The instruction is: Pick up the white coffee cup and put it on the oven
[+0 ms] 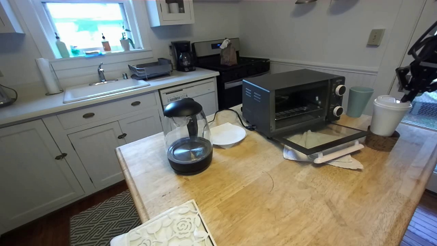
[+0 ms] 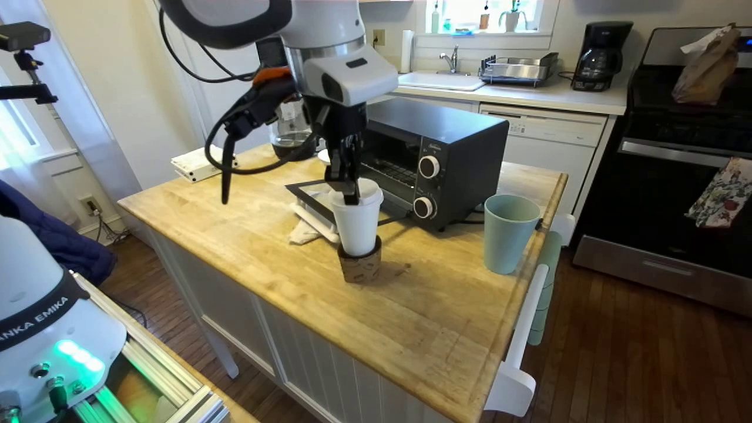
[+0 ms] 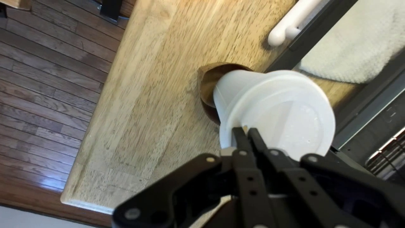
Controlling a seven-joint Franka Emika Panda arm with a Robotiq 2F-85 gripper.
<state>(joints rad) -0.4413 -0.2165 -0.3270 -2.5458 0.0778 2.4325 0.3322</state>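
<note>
The white coffee cup (image 1: 388, 119) has a white lid and stands slightly tilted, its lower end inside a low brown sleeve (image 1: 383, 141) on the wooden table. It also shows in an exterior view (image 2: 357, 229) and the wrist view (image 3: 297, 126). My gripper (image 3: 246, 129) has its fingers almost together, pinching the raised edge of the lid from above; it also shows in an exterior view (image 2: 351, 197). The cup's base is hidden in the sleeve, so I cannot tell whether it touches the table. The dark grey oven (image 1: 290, 80) stands beside the cup, its glass door folded down.
The oven's open door (image 1: 327, 136) lies low near the cup, with a towel (image 1: 344, 163) under it. A pale green tumbler (image 2: 510, 235) stands near the oven. A glass kettle (image 1: 189, 150), a white plate (image 1: 228, 135) and a floral white box (image 1: 170, 227) are also on the table.
</note>
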